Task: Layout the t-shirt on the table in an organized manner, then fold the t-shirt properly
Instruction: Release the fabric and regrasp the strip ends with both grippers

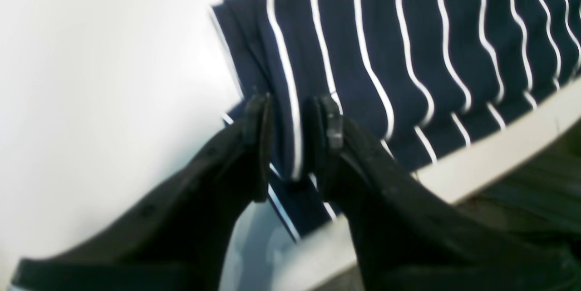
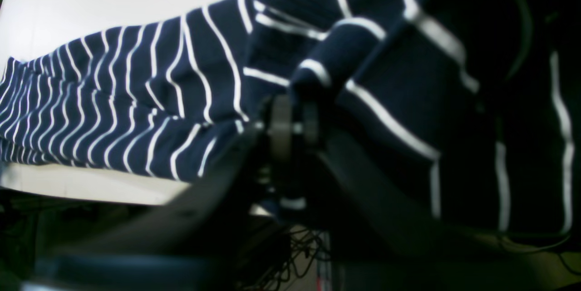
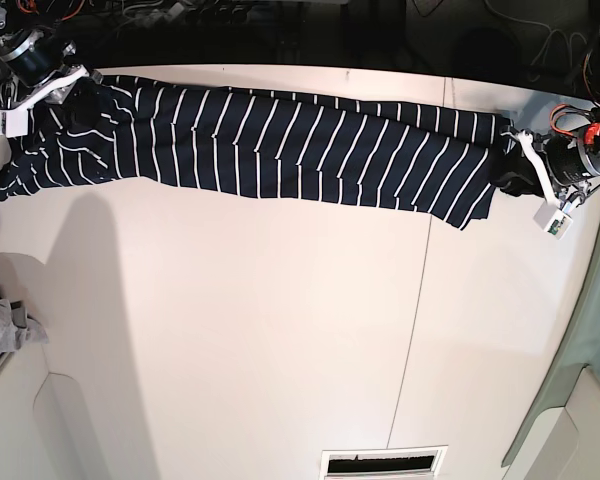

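T-shirt (image 3: 280, 145), dark navy soft knit with thin white stripes, lies stretched in a long narrow band along the far edge of the wide white table (image 3: 280, 330). It looks light and limp, so it should sag and bunch wherever unsupported; corners and hems give the surest hold. The left gripper (image 1: 292, 120) has its fingers slightly apart with a fold of hem between them. At the right gripper (image 2: 292, 125) the pads sit close around bunched cloth, but blur hides whether they clamp it.
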`<action>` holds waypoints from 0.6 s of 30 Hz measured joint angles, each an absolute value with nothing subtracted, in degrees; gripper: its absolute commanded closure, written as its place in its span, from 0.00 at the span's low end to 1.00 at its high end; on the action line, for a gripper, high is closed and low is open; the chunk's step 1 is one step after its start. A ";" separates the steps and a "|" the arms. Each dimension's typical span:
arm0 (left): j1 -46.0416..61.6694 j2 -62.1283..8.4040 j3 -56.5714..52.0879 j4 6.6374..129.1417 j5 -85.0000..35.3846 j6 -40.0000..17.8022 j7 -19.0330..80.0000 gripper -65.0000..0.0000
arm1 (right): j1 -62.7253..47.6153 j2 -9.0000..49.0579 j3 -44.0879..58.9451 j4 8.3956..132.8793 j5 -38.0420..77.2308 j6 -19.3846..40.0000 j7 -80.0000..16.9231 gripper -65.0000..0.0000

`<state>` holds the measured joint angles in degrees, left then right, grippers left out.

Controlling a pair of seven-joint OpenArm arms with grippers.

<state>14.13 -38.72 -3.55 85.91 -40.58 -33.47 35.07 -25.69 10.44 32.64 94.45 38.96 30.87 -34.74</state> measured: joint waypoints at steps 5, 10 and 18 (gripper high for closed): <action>14.15 -38.59 -7.46 85.91 -42.68 -33.52 34.57 0.72 | -25.54 10.46 35.57 99.48 39.11 30.85 -35.18 0.62; 14.11 -38.57 -15.70 85.91 -48.80 -37.89 38.17 0.72 | -25.26 10.46 39.48 106.63 40.01 31.05 -37.39 0.62; 18.76 -38.06 -19.57 85.91 -54.72 -39.29 40.69 0.39 | -25.23 11.73 41.32 102.28 33.61 30.57 -32.95 1.00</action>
<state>18.76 -38.06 -19.57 85.91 -54.72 -39.29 40.69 -25.23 11.73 41.32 102.28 33.61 30.57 -32.95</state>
